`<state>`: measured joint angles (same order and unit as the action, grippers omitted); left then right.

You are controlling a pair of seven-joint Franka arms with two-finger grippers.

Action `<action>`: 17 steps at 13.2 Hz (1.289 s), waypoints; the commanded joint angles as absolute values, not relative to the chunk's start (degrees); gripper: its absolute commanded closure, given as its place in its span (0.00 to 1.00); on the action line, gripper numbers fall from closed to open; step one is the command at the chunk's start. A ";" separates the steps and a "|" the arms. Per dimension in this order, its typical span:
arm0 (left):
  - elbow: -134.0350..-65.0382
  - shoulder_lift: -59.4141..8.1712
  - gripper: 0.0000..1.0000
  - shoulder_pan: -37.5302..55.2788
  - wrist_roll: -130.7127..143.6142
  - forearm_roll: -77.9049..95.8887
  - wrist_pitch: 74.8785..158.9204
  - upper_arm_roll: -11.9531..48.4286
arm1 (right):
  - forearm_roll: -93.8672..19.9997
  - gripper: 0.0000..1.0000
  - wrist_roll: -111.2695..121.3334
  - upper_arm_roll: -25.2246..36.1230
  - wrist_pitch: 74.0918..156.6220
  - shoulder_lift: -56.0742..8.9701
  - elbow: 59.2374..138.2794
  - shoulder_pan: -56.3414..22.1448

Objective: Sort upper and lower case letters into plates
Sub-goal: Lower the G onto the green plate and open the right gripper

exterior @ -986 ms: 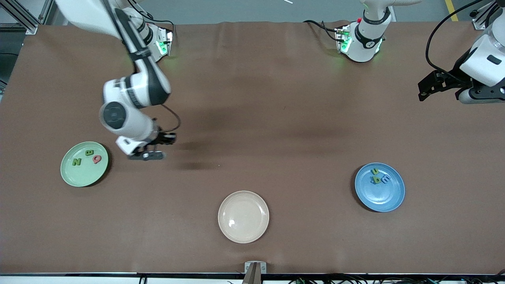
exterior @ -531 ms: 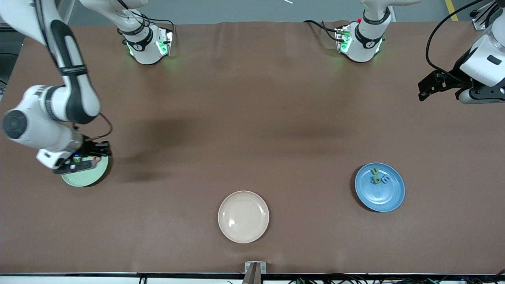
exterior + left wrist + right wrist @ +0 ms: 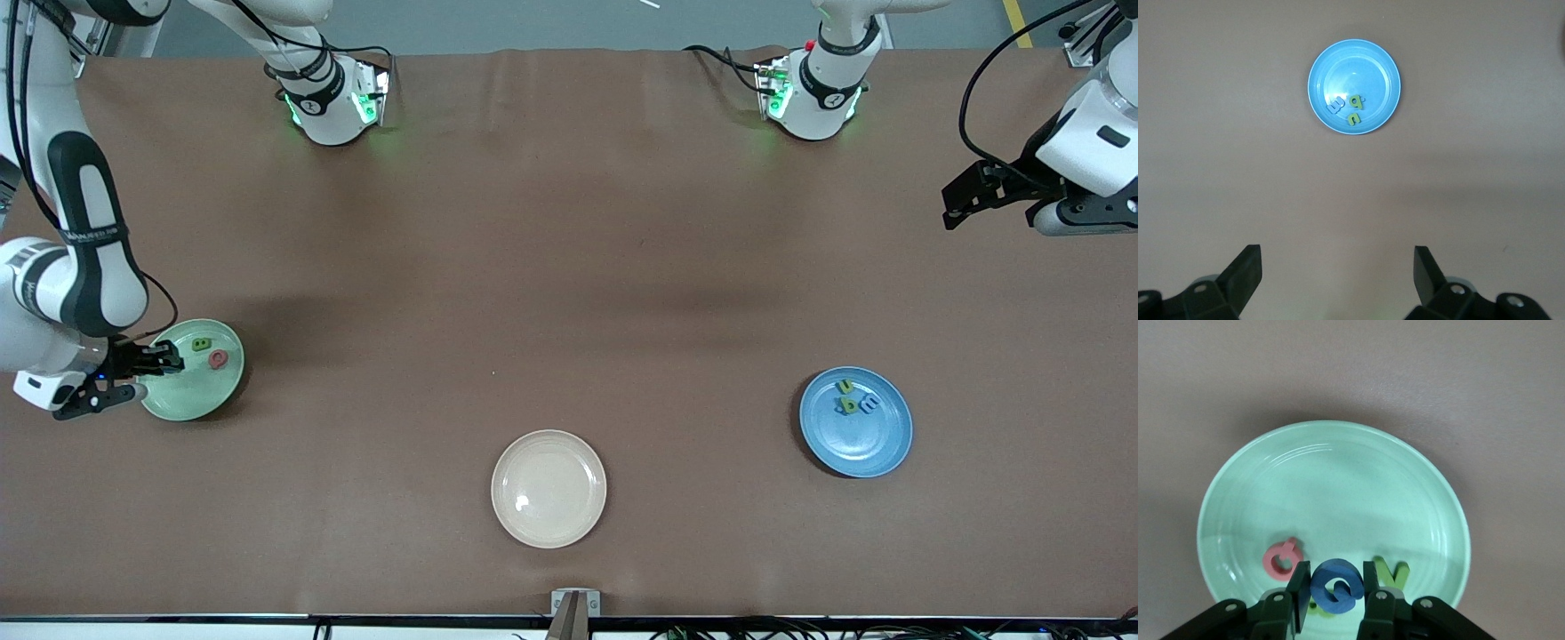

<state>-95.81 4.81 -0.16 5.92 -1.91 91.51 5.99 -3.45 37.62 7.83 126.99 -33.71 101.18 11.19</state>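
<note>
green plate (image 3: 191, 391) sits mid-left of the front frame, blue plate (image 3: 855, 435) lower right. right gripper (image 3: 1333, 597) over the green one, pinching a blue letter (image 3: 1335, 585). left gripper (image 3: 1338, 273) spread wide, waiting upper right.

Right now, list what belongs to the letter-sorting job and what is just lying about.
Part of the job:
- green plate with a pink letter and green letters
- blue plate with three letters
- right gripper, fingers shut on a blue letter over the green plate
- left gripper, open, waiting

Lying about:
- cream plate, nothing in it
</note>
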 commanded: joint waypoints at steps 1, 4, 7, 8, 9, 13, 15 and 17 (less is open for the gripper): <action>-96.33 5.54 0.00 -0.44 5.98 -1.58 92.20 6.15 | -3.43 0.79 37.88 6.86 127.70 -35.76 100.02 11.87; -96.33 5.71 0.00 -0.44 6.06 -1.58 92.02 6.15 | -3.51 0.79 37.88 6.86 129.98 -36.91 100.02 11.87; -96.33 5.80 0.00 -0.44 6.06 -1.58 92.02 6.15 | -3.78 0.76 37.79 6.77 131.22 -37.61 100.02 11.86; -96.33 5.71 0.00 -0.44 6.06 -1.58 91.93 6.15 | -3.78 0.76 37.79 6.77 131.22 -37.79 100.02 11.87; -96.33 5.80 0.00 -0.44 6.06 -1.58 92.02 6.15 | -3.78 0.74 37.79 6.77 131.22 -37.88 100.02 11.78; -96.33 5.98 0.00 -0.44 6.06 -1.58 91.76 6.15 | -3.87 0.00 37.27 6.77 130.70 -37.27 99.76 11.16; -96.33 6.15 0.00 -0.44 6.06 -1.58 91.76 6.15 | -3.87 0.00 36.48 6.77 129.64 -34.56 100.10 10.20; -96.42 6.07 0.00 -0.44 6.06 -1.58 91.76 6.15 | -3.43 0.01 31.06 6.77 120.90 -29.12 100.02 8.71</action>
<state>-95.81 4.96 -0.16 5.92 -1.91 91.53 5.99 -3.53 35.69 6.98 127.79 -35.53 98.93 10.04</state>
